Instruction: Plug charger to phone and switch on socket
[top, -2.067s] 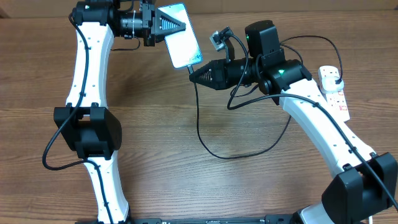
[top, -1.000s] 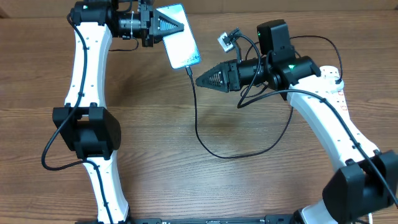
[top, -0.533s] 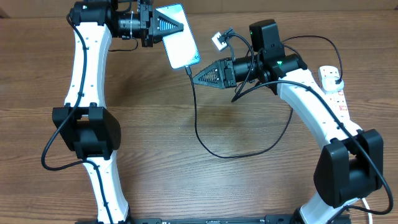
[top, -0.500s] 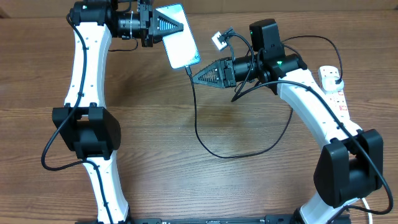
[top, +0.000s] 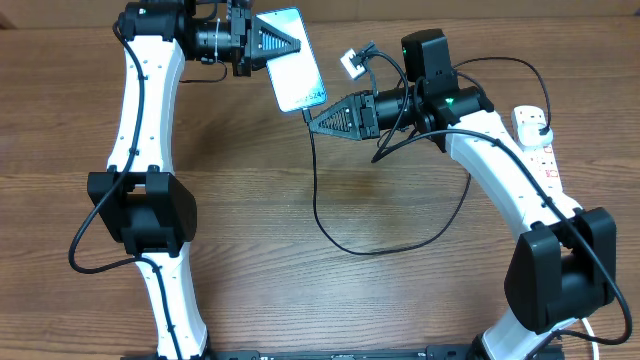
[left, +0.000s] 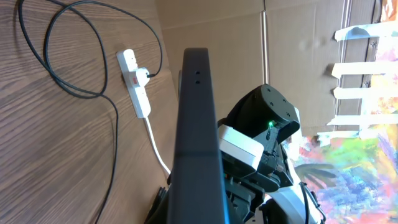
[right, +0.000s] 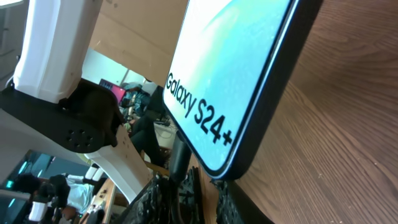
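Observation:
My left gripper (top: 285, 45) is shut on the top of the phone (top: 298, 75) and holds it tilted above the table's far side. The lit "Galaxy" screen (right: 230, 68) fills the right wrist view. The charger's black cable (top: 318, 205) hangs from the phone's lower end and loops across the table to its plug (top: 541, 122) in the socket (top: 543, 150). My right gripper (top: 311, 121) is at that lower end. Its fingers (right: 152, 199) are part open at the charger's connector tip (right: 178, 158). In the left wrist view the phone (left: 199, 124) stands edge-on and hides my fingers.
The socket (left: 135, 84) lies at the table's right edge with its thick white cord (left: 157, 149) trailing off. The cable's loop (left: 59, 53) lies on the wood between the arms. A cardboard wall (left: 249, 43) stands behind the table.
My right gripper stayed at the phone's lower end, and its fingers opened slightly at the connector. My left gripper kept the phone in place.

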